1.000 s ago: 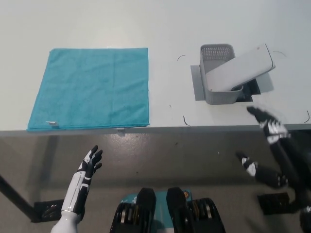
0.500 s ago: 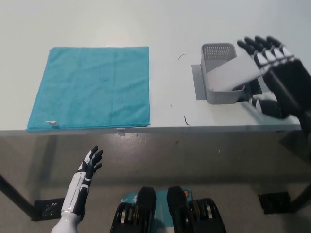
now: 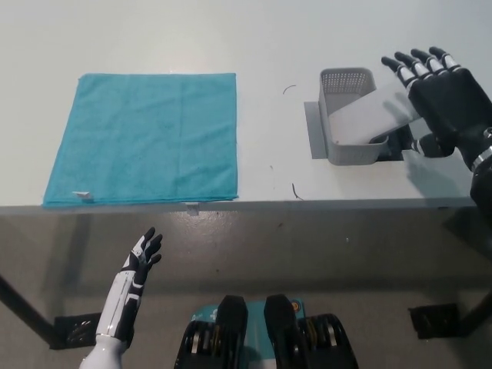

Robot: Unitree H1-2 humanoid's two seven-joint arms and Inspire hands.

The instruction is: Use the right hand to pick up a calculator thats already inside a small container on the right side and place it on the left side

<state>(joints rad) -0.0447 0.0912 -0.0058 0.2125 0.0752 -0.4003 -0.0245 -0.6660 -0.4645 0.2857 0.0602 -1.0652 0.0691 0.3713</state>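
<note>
calculator (image 3: 378, 117) lying tilted in the small grey container (image 3: 344, 86) at about 2 o'clock on the white worktop (image 3: 254, 46), lower end down inside, upper end sticking out over the container's right rim toward 3 o'clock. right hand (image 3: 444, 94) black, spread wide with fingers apart, hovering over that raised end at 3 o'clock, holding nothing; hard to tell whether the palm already touches the calculator. left hand (image 3: 137, 269) white, fingers loosely apart and empty, resting low at 7 o'clock, below the worktop edge and well apart from everything. teal cloth (image 3: 142, 138) flat at 10 o'clock, marking the likely drop side. judging from this: grasp not yet made, most of the task still ahead. main risk likely a push rather than a pinch, pressing the overhanging end down and levering the light container up or sliding it off its dark base patch (image 3: 315, 134). second risk, closing on the container rim together with the calculator and dragging both along. third, a shallow grip on a smooth, slanted casing, letting it slip back in or drop during the carry across to 9 o'clock.
</note>
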